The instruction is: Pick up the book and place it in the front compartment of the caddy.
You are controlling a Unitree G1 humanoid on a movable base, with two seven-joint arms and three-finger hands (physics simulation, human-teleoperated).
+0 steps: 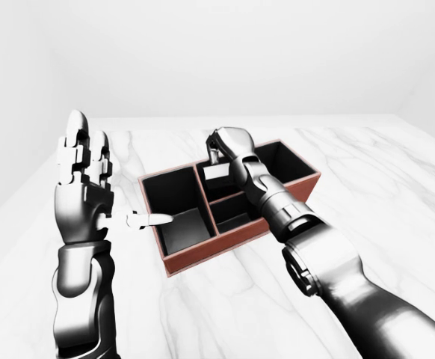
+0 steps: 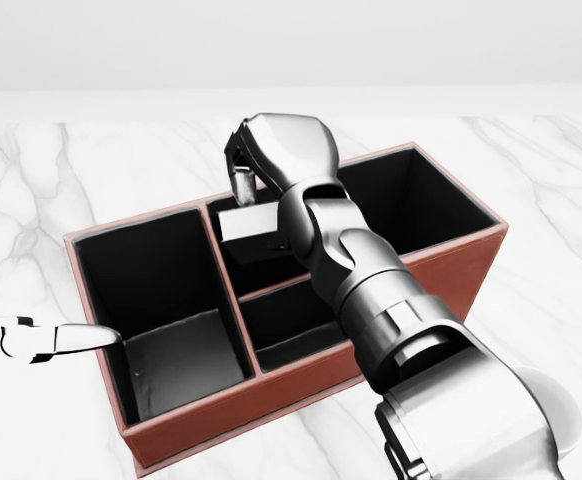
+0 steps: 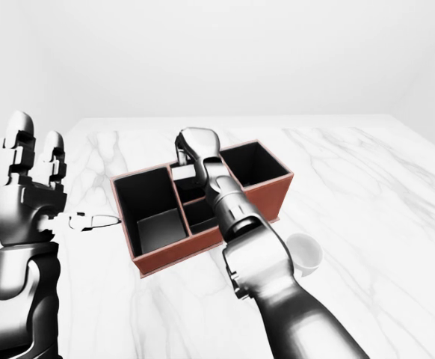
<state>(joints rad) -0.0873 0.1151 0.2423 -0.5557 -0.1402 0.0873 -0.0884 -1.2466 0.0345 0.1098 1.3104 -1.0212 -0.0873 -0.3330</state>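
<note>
Right hand [image 2: 256,170] reaching over the red-brown caddy [image 2: 311,385] on the marble table [image 1: 397,179], fingers [image 2: 242,186] curled down narrow and pinching the top edge of the small pale book [image 2: 248,222]; book hanging just below those fingertips, upright and a bit tilted, sitting in the mouth of the upper middle compartment as seen in the head view, lower part hidden by the arm so no telling if it touches the floor of that slot; smaller middle compartment directly below it in the same view, showing only its dark floor; big compartment off to the left of the fingers and another big one to the right, both with nothing visible inside; left hand [image 1: 79,176] held up well away from the book, palm upright, fingers [image 1: 75,142] stretched wide and straight, gripping nothing; thumb [image 1: 149,220] poking sideways toward the caddy's left wall, tip looks right at the rim in the head view, contact unclear; round white cup-like thing [image 3: 304,252] peeking out beside the right forearm in the right-eye view, resting on the table near the caddy's right end.
</note>
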